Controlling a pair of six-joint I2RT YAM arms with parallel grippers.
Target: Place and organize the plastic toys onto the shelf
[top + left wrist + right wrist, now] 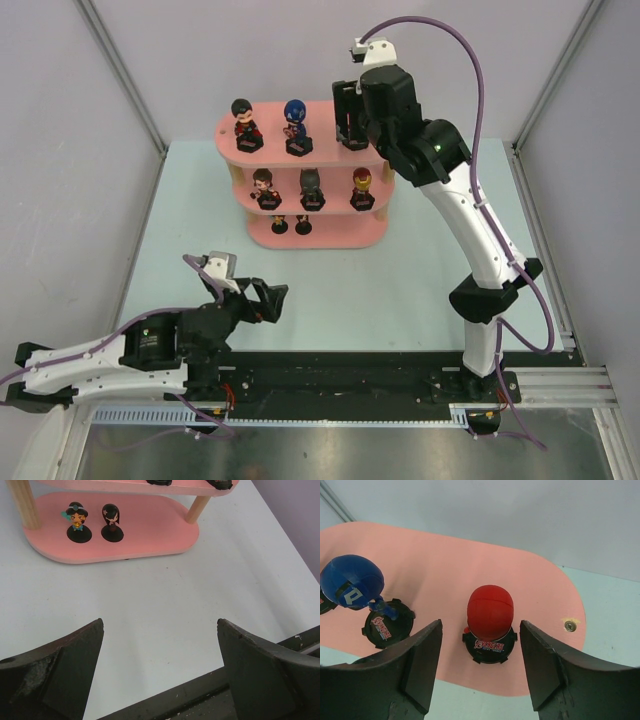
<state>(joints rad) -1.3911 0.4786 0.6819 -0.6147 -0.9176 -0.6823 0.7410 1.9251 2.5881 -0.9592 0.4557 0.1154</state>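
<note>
Smooth pale table (400, 290), oval pink shelf (322, 125), round red-headed figurine (490, 611)

Our right arm reaches far forward, black two-finger right gripper (350, 116) spread wide; our left arm lies low, black left gripper (270, 300) parted too.

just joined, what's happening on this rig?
The right hand is open around a red-headed toy standing on the top tier of the shelf, beside a blue-headed one, without touching it. The left hand hangs open over the table. Three toys sit on the middle tier, two on the bottom.
</note>
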